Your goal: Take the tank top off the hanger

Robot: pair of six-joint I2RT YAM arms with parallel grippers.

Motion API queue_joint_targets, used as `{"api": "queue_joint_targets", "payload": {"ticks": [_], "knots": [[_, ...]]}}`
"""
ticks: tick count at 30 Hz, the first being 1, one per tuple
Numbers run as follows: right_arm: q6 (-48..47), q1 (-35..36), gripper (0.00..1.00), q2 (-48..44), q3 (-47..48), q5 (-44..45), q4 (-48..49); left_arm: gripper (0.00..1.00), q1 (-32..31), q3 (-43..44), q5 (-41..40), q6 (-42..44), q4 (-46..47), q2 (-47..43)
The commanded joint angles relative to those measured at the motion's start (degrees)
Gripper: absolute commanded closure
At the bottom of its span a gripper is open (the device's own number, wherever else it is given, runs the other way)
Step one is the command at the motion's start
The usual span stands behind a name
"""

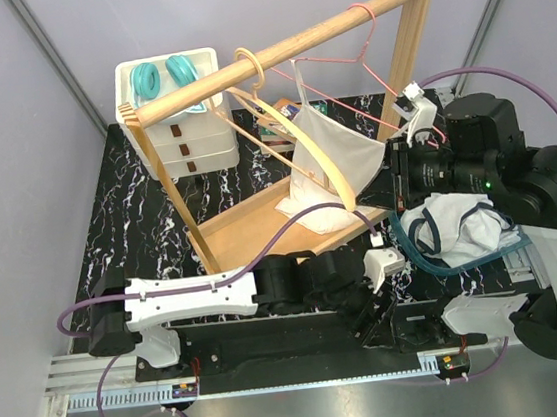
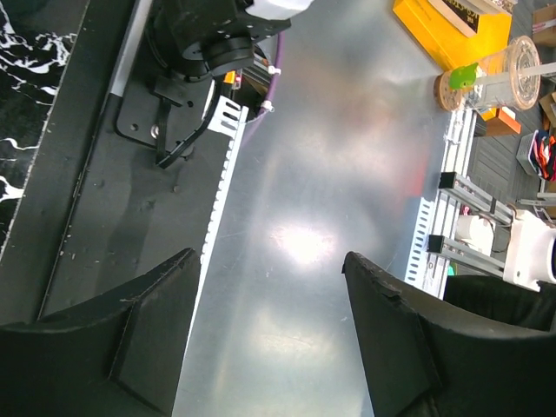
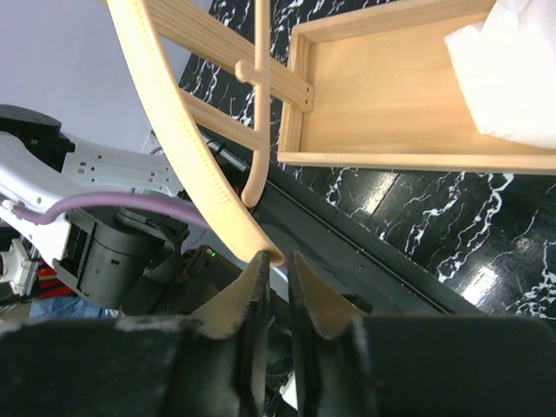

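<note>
Tank top point(image 1: 337, 149): white, hangs slack under the rail of the wooden rack point(image 1: 338, 22), with its lower end heaped in the rack's tray point(image 3: 391, 95). One strap runs up toward the pink wire hanger point(image 1: 374, 24). An arm of the wooden hanger point(image 3: 165, 113) crosses the cloth. I can't tell which of the two carries it.

Right gripper point(image 3: 278, 282): fingers pinched nearly together on the wooden hanger's tip. Left gripper point(image 2: 269, 256): fingers spread wide, holding nothing, low at the near edge and well apart from the garment.

My read: the right arm is the anchor. I'd hold that pinch firm and level so the hanger can't swing on the rail. Then I'd bring the left up to the strap and slide it off the end slowly. The risks are the cloth snagging or the hanger's hook lifting off the rail.
</note>
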Motion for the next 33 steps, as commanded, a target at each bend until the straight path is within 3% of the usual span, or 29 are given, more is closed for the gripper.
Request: {"api": "queue_joint_targets", "payload": {"ticks": [1, 7, 10, 16, 20, 23, 29, 33], "knots": [[1.0, 0.3, 0.72, 0.6, 3.8, 4.3, 2.4, 0.3, -2.1, -0.8, -0.9, 0.3, 2.5, -1.8], [-1.5, 0.3, 0.44, 4.6, 9.6, 1.9, 1.9, 0.3, -5.1, -2.3, -1.2, 0.1, 4.1, 2.1], [-3.1, 0.3, 0.36, 8.4, 15.1, -0.5, 0.4, 0.31, -6.7, -2.2, -1.8, 0.7, 4.8, 5.0], [-6.6, 0.3, 0.31, 17.9, 26.9, -3.8, -4.7, 0.31, -7.3, 0.6, -1.4, 2.7, 6.3, 9.2], [-10.2, 0.3, 0.2, 21.3, 31.1, -0.5, -5.2, 0.31, -7.3, 3.2, -0.6, 4.1, 6.3, 11.0], [-12.4, 0.3, 0.17, 23.2, 34.2, 4.7, -6.8, 0.31, -7.3, 4.7, -0.8, 5.6, 5.9, 11.9], [-13.9, 0.3, 0.13, 23.5, 34.2, 9.3, -4.7, 0.32, -7.0, 8.1, -2.8, 8.6, 5.0, 14.4], [-14.7, 0.3, 0.13, 24.3, 32.1, 8.6, -2.8, 0.32, -6.4, 11.8, -10.4, 11.3, 1.6, 16.3]]}}
